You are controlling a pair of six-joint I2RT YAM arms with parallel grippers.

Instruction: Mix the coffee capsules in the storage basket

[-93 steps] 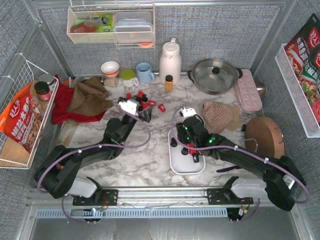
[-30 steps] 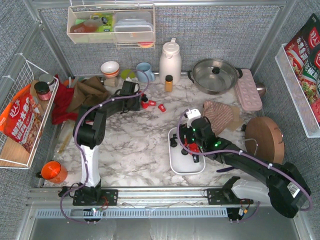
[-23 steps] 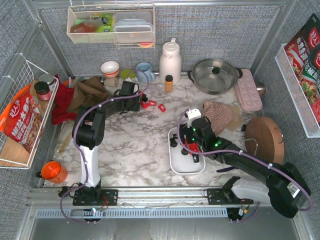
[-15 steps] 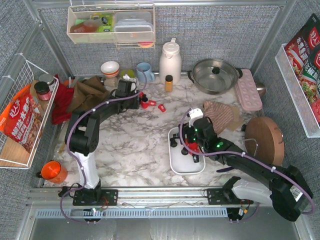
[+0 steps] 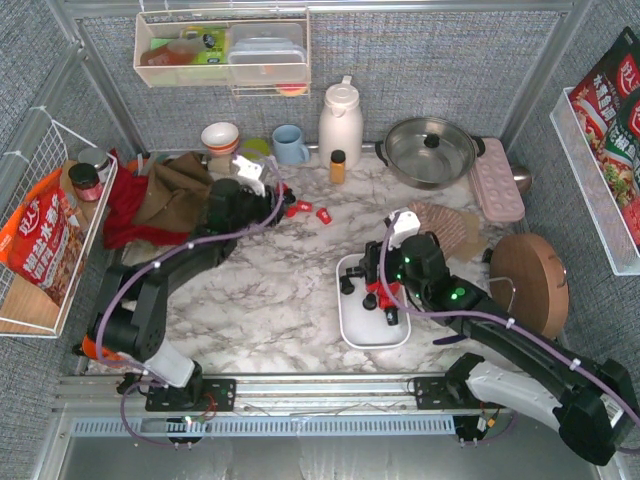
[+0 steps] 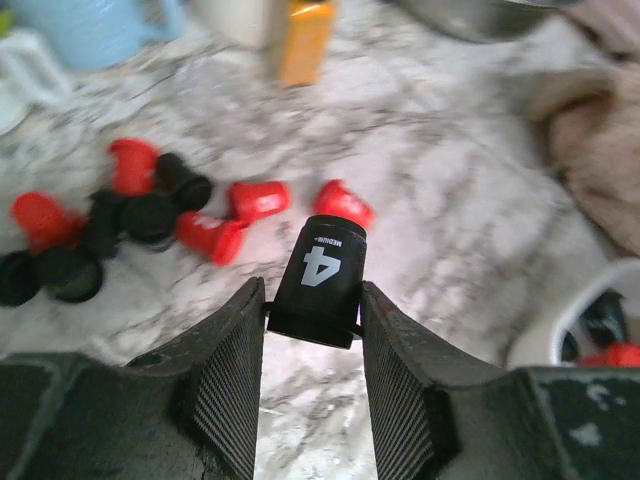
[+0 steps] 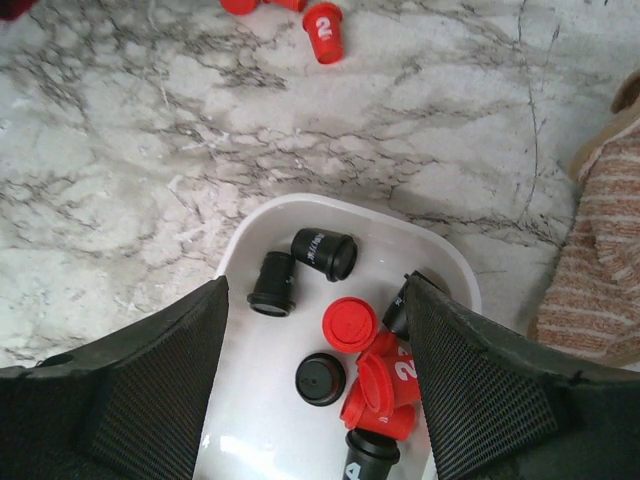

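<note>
Drawn back from the loose capsules [image 6: 150, 215] beyond them on the desk [image 6: 450, 170], the left jaws now clamp a black capsule [image 6: 318, 283], seemingly bound for the storage basket [image 7: 255, 400] lying below the parted right jaws.

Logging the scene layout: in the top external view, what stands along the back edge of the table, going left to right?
bowl → blue mug → white jug → lidded steel pot → pink box
</note>
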